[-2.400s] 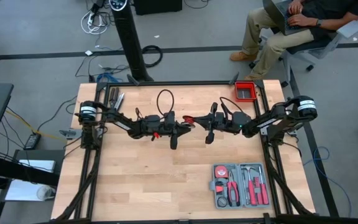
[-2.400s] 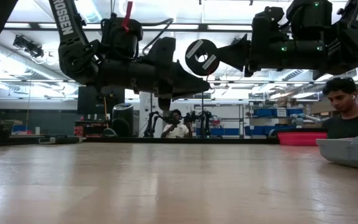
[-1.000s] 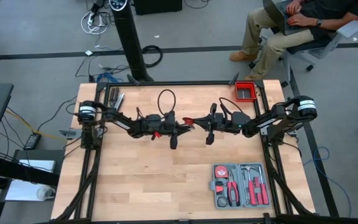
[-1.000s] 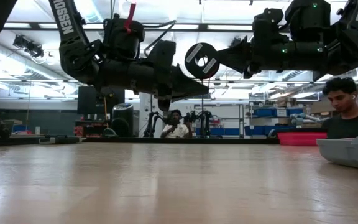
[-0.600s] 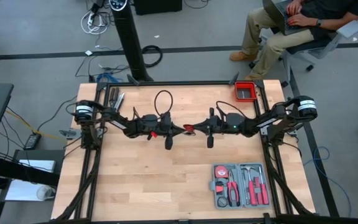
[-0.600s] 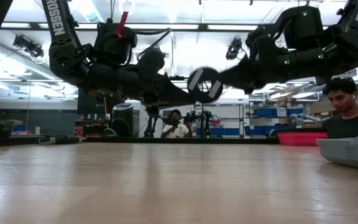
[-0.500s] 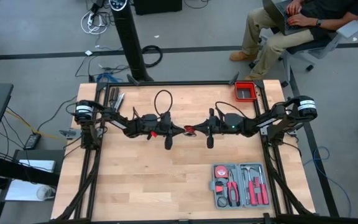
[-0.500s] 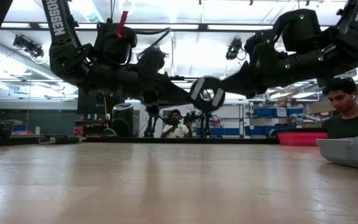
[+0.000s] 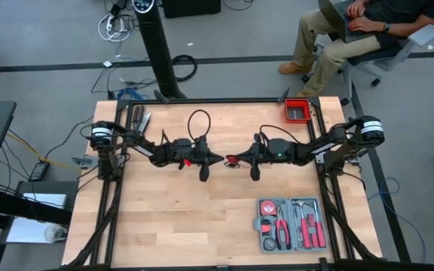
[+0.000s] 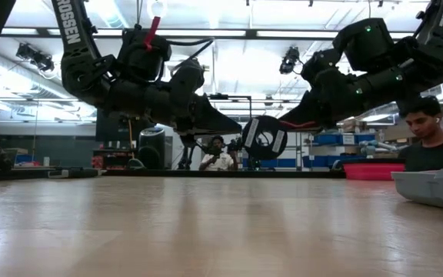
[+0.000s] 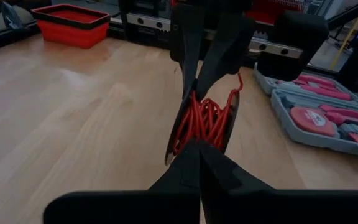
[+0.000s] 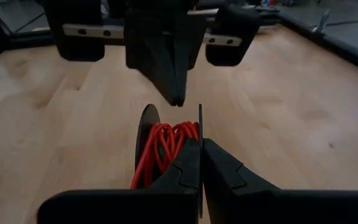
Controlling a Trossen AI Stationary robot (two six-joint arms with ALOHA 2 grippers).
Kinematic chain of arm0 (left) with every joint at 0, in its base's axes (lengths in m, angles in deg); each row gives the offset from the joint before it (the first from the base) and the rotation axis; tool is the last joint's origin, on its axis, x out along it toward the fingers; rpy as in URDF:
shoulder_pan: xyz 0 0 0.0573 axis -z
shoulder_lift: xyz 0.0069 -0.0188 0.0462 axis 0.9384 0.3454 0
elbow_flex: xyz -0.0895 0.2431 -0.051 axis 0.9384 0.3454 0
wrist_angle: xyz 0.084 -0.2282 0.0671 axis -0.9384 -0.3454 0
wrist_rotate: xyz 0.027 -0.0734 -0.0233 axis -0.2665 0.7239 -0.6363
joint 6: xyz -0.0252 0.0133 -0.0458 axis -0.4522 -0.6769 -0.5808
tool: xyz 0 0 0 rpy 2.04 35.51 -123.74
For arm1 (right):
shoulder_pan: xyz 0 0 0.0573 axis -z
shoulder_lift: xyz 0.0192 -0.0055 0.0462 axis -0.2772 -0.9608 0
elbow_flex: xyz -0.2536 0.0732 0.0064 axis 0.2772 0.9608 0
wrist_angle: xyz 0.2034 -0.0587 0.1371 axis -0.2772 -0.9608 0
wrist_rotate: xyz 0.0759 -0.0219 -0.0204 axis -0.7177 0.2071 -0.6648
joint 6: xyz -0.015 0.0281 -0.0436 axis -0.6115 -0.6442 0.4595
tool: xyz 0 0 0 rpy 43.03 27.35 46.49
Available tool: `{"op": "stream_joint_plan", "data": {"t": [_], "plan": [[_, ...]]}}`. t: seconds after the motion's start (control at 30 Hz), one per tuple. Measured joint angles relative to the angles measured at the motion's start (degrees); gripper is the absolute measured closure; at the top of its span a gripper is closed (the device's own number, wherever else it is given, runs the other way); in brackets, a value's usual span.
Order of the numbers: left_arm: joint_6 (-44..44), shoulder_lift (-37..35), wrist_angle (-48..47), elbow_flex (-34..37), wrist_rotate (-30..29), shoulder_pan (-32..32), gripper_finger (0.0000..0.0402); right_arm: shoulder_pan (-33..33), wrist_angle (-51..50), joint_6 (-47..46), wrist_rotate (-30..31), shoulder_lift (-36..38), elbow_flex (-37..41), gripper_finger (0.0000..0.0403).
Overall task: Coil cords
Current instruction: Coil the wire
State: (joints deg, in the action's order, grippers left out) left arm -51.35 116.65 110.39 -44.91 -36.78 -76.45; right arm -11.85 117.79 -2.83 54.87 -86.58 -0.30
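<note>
Right tool (image 12: 199, 158) pinched the red cord spool (image 12: 160, 149); left tool (image 9: 218, 159) pressed together just ahead. Mid-coiling; next needs another wrap.

tabletop (image 9: 172, 203): pale wood, smooth, satin sheen with visible grain
cord (image 11: 205, 122): thin red strands, slightly glossy, plastic-looking
spool (image 10: 264, 138): black discs, smooth plastic look
left gripper (image 11: 197, 149): dark matt fingers
right gripper (image 12: 199, 163): dark matt fingers
case (image 9: 291, 223): grey moulded plastic, matt
bin (image 9: 298, 111): red plastic, smooth
</note>
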Motion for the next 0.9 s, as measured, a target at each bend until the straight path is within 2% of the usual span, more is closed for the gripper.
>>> {"op": "stream_joint_plan", "data": {"t": [0.27,0.47,0.57,0.9], "plan": [[-2.34,0.0,2.7,-0.02,3.78,-0.09,0.0401,-2.01,7.26,8.33,8.89,-0.02,0.02,0.0401],[-7.47,0.0,7.25,-0.02,2.47,-0.11,0.0401,-1.15,12.92,10.8,12.72,-0.02,-0.44,0.0401],[-7.54,0.0,6.54,0.06,1.84,-1.01,0.0401,-0.59,12.77,10.8,12.64,-0.02,-0.48,0.0401],[-9.2,0.02,5.89,4.01,5.16,-5.4,0.04,-1.52,11.4,8.14,11.87,-0.02,-0.36,0.0402]]}}
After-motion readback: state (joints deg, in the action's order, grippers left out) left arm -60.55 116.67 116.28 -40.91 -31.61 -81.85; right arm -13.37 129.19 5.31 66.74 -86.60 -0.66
